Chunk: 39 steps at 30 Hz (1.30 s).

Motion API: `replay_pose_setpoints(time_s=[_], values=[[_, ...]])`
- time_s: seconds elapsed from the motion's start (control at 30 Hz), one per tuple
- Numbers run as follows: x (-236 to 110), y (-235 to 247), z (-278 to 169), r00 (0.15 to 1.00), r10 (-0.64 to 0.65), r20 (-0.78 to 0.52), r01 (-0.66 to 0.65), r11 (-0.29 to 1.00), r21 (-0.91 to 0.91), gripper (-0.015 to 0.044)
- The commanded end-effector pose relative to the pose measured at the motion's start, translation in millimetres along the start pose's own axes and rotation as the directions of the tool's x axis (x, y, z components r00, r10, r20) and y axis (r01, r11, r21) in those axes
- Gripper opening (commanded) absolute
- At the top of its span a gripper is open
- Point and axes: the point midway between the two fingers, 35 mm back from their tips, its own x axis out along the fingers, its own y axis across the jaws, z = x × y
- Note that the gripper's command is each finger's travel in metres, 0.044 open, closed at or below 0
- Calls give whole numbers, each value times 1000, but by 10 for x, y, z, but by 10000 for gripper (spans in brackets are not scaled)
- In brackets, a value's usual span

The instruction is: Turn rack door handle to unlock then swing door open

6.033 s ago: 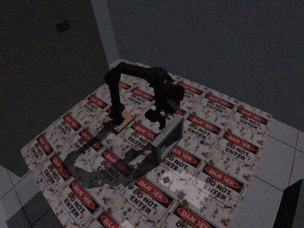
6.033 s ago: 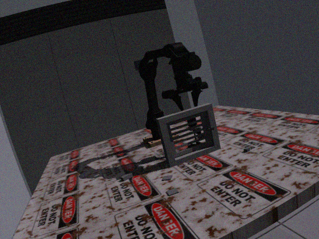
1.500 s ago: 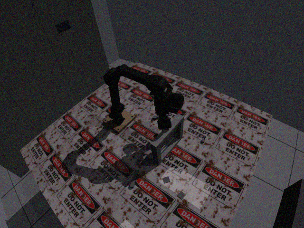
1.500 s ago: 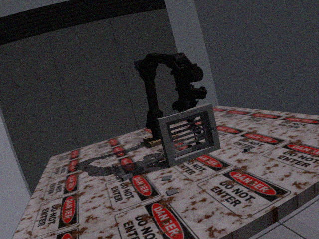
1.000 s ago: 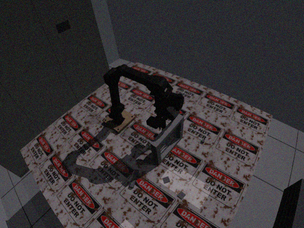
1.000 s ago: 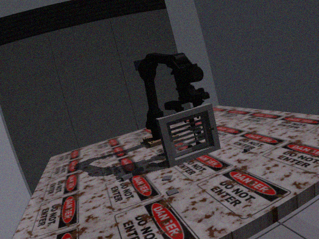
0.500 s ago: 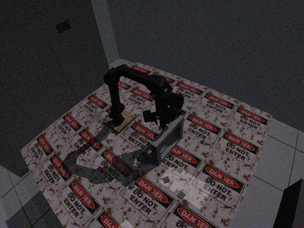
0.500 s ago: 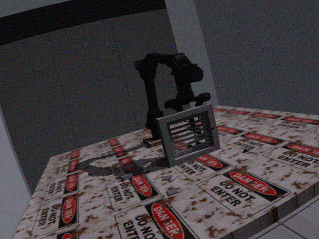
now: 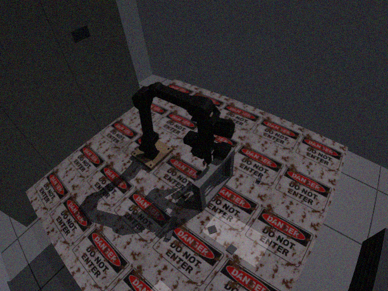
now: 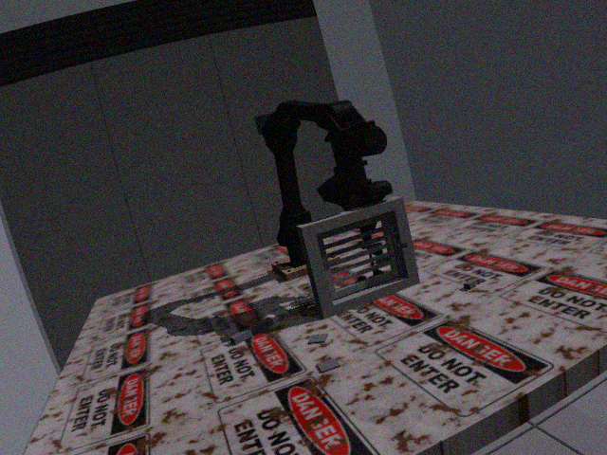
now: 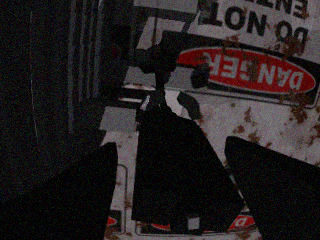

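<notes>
Your arm (image 9: 177, 96) (image 10: 287, 183) rises toward 12 o'clock from its foot; in the top view its forearm (image 9: 178, 97) slopes toward 4 o'clock, then the wrist (image 9: 205, 128) (image 10: 349, 166) drops toward 6. Your gripper (image 9: 207, 162) (image 10: 376, 262) (image 11: 172, 147) stands partly open, fingers at 8 and 4 o'clock in the wrist view.
</notes>
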Motion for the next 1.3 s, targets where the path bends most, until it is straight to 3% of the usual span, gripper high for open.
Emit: replay_pose_setpoints(time_s=[0.0, 0.1, 0.33, 1.27], values=[[5, -2, 9, 1000, -2, 5, 1, 979, 206, 281], [5, -2, 9, 1000, -2, 5, 0, 949, 317, 281], [5, -2, 9, 1000, -2, 5, 0, 946, 324, 281], [5, -2, 9, 1000, -2, 5, 0, 946, 324, 94]])
